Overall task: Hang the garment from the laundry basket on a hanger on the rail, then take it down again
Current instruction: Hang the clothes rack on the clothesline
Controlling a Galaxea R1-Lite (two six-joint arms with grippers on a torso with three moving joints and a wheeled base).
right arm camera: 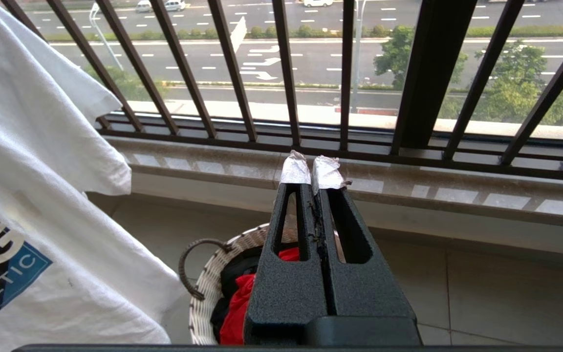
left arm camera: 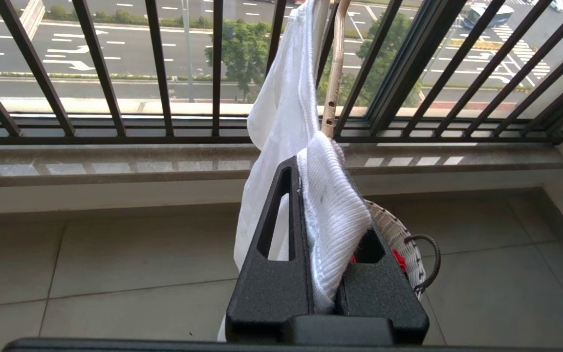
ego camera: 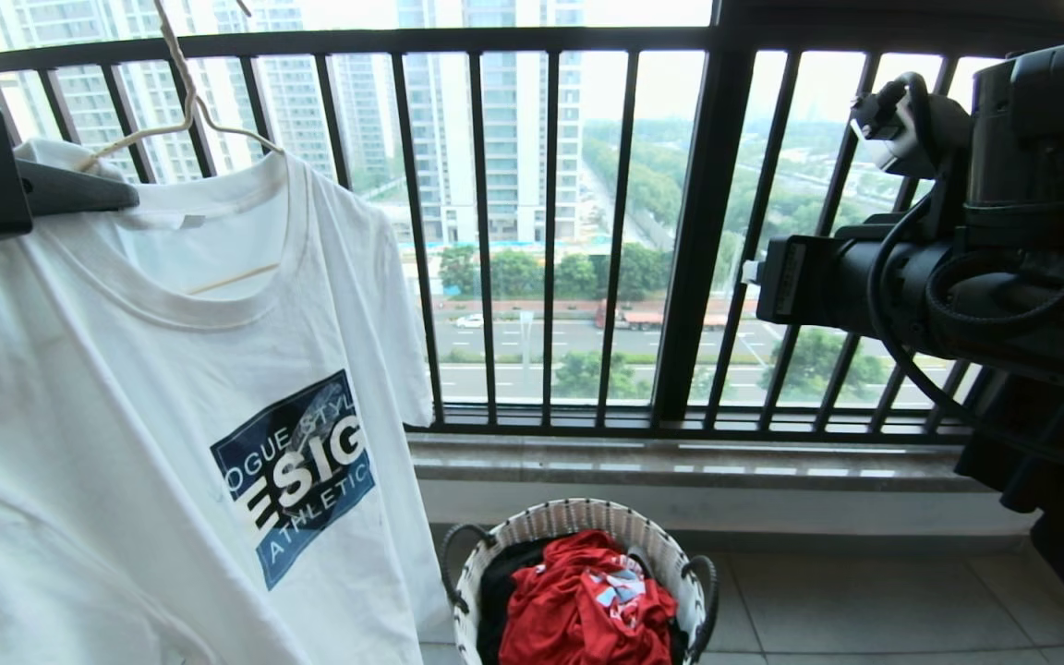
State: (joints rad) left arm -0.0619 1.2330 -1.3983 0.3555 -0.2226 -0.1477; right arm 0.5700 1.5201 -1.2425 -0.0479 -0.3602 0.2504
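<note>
left pincer [left arm camera: 328, 234] grips garment [ego camera: 126, 416] | right pincer [right arm camera: 311, 171] closed, empty | laundry basket [ego camera: 578, 517] below

A balcony with pale floor tiles [ego camera: 864, 600], a stone sill [ego camera: 680, 462] and black window railing bars [ego camera: 486, 231], overlooking hazy daylight, tall apartment towers [ego camera: 513, 120], trees and what seems a wide road [ego camera: 532, 337].

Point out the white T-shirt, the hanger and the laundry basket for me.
white T-shirt [ego camera: 126, 388]: head view, chest beside the logo.
hanger [ego camera: 183, 92]: head view, thin neck below the hook.
laundry basket [ego camera: 578, 513]: head view, woven back rim.
</note>
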